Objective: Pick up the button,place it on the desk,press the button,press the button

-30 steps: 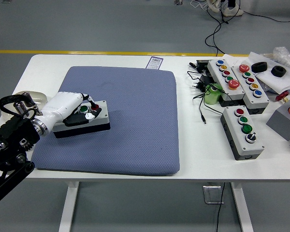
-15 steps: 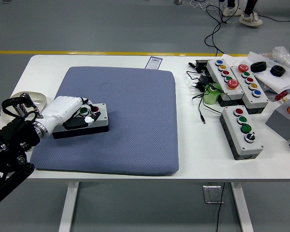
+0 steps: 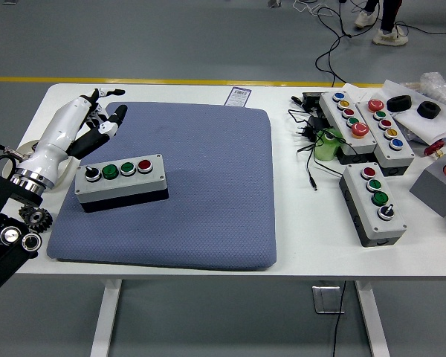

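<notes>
A grey button box (image 3: 121,179) lies on the left part of the blue mat (image 3: 201,193). Its top carries a black knob, two green buttons and a red button in a row. My left hand (image 3: 97,119) is lifted up and back from the box, above the mat's far left corner, with its white palm showing and its black fingers (image 3: 113,121) loosely spread, holding nothing. Nothing touches the box. The right arm is out of view.
Three more button boxes (image 3: 374,202) stand on the white table at the right, among black cables (image 3: 312,134) and a green object (image 3: 327,145). A grey block (image 3: 435,186) sits at the right edge. A white dish (image 3: 48,152) lies left of the mat.
My left hand has come off the button box and swung up and to the far left. The box stays in place on the mat, its buttons now uncovered.
</notes>
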You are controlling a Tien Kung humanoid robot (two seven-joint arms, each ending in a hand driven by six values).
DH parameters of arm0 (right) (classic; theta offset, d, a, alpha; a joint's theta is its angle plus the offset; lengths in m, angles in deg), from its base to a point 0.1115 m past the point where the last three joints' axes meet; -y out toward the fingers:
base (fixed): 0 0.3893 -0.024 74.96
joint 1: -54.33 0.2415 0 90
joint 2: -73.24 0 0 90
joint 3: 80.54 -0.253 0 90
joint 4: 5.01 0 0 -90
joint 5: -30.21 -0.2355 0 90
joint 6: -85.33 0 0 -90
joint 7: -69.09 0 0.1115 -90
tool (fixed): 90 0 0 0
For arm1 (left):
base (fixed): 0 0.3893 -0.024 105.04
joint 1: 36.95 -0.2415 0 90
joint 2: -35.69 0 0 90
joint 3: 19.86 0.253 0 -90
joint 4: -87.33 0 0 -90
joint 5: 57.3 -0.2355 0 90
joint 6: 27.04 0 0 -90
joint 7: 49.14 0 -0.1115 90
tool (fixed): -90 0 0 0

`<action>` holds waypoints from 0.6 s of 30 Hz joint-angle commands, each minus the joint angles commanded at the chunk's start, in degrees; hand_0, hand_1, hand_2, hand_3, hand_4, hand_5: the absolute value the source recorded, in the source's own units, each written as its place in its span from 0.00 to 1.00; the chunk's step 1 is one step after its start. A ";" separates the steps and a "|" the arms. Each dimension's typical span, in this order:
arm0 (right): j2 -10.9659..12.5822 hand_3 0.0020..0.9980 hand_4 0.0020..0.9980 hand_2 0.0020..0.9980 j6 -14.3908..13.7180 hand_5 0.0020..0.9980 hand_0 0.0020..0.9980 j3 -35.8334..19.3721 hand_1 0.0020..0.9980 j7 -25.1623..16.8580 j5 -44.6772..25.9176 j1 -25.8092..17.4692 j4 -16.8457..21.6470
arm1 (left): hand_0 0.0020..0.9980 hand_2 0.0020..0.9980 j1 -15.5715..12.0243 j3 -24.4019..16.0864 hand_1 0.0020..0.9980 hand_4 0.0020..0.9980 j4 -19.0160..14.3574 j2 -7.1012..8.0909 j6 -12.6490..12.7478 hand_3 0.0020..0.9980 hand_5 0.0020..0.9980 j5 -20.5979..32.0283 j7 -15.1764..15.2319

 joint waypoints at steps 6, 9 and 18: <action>-0.05 0.59 0.42 0.68 0.01 0.26 0.65 0.17 0.66 -0.02 -0.24 -0.13 0.00 | 0.78 0.88 -1.56 -6.06 0.83 0.61 2.68 -0.74 -1.32 0.89 1.00 14.52 4.69; -0.08 0.59 0.42 0.68 0.03 0.26 0.65 0.18 0.66 -0.02 -0.29 -0.11 0.00 | 0.78 0.88 -1.87 -7.96 0.83 0.61 3.09 -0.63 -2.71 0.89 1.00 21.60 4.67; -0.14 0.59 0.42 0.68 0.05 0.26 0.65 0.28 0.66 -0.04 -0.36 0.10 0.00 | 0.80 0.89 -2.12 -8.95 0.84 0.60 4.22 -0.75 -6.15 0.87 1.00 43.20 4.03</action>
